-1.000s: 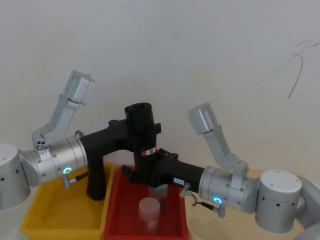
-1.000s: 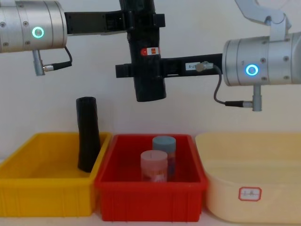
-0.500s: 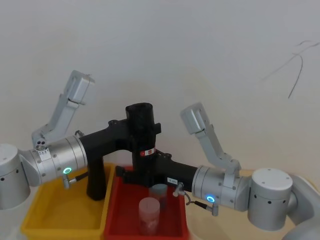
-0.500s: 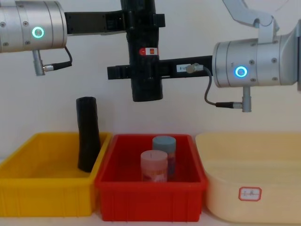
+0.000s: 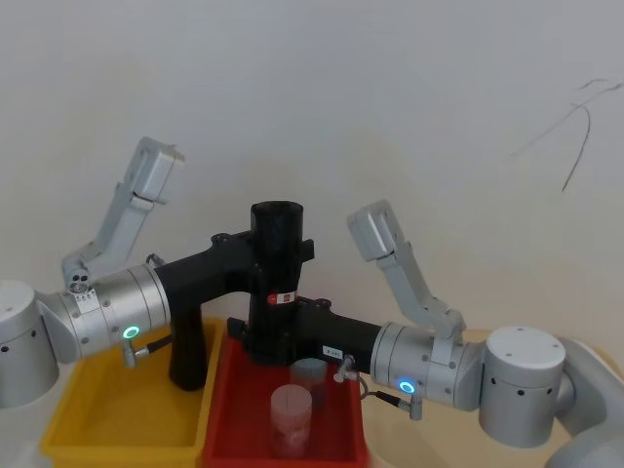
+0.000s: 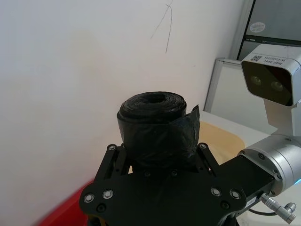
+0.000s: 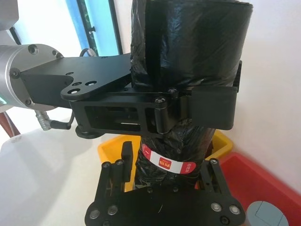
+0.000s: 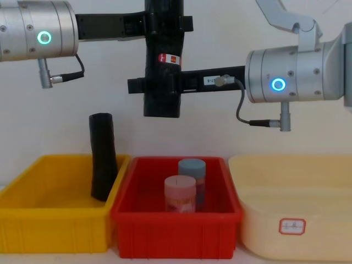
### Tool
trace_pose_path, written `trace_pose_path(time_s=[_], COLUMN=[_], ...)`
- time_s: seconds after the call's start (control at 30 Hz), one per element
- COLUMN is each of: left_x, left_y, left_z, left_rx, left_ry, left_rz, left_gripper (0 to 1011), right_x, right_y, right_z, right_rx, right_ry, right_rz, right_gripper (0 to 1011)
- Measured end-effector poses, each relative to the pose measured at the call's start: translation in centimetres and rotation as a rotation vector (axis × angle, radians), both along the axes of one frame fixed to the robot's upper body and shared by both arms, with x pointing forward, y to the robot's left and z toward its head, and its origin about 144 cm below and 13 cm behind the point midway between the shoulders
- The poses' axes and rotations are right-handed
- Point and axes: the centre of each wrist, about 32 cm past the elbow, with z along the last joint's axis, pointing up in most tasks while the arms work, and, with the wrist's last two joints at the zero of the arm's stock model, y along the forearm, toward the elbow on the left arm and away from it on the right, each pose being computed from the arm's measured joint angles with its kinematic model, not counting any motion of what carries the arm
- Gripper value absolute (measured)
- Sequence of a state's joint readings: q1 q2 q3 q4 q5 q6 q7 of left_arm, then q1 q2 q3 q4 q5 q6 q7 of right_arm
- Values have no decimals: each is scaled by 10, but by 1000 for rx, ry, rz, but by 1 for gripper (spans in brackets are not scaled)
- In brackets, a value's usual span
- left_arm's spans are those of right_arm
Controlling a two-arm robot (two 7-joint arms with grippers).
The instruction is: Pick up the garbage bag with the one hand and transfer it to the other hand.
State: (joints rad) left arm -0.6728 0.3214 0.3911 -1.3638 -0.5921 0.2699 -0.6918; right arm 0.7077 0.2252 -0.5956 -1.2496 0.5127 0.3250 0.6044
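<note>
black at frame centre: now pinching the garbage bag (image 8: 161,104) low with the other hand (image 8: 144,86), shifted leftward, still clamping high with the one hand (image 8: 181,25), release pending.

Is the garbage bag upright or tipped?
Upright: the garbage bag stands vertical, gripped by the left gripper above its label and the right gripper below.

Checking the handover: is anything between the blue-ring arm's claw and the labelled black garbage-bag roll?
Nothing visible. The right claw clasps the thick black plastic garbage-bag roll just below its red-and-white label; the left claw grips it higher up.
</note>
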Motion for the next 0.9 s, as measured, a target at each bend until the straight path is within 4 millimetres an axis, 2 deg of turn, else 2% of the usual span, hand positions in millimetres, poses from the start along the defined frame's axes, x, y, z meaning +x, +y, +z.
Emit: trace_pose_path(time_s=[0.33,0.4,0.63,0.7,0.73,0.9], left_x=[0,0,0,0,0,0], left_y=[0,0,0,0,0,0], left_z=[0,0,0,0,0,0], left_rx=[0,0,-1,0,0,0], left_ry=[0,0,0,0,0,0], left_rz=[0,0,-1,0,0,0], left_gripper=[436,466,684,714,777,895], right_x=[0,0,-1,-2,-2,-4], right_y=[1,1,0,0,0,-1], right_z=[0,0,-1,-1,0,0], right_rx=[0,1,7,8,9,16], right_ry=[1,1,-4,-6,-9,-21], right_rz=[2,3,-2,-5,-11,-30], right_gripper=[596,579,531,529,529,528])
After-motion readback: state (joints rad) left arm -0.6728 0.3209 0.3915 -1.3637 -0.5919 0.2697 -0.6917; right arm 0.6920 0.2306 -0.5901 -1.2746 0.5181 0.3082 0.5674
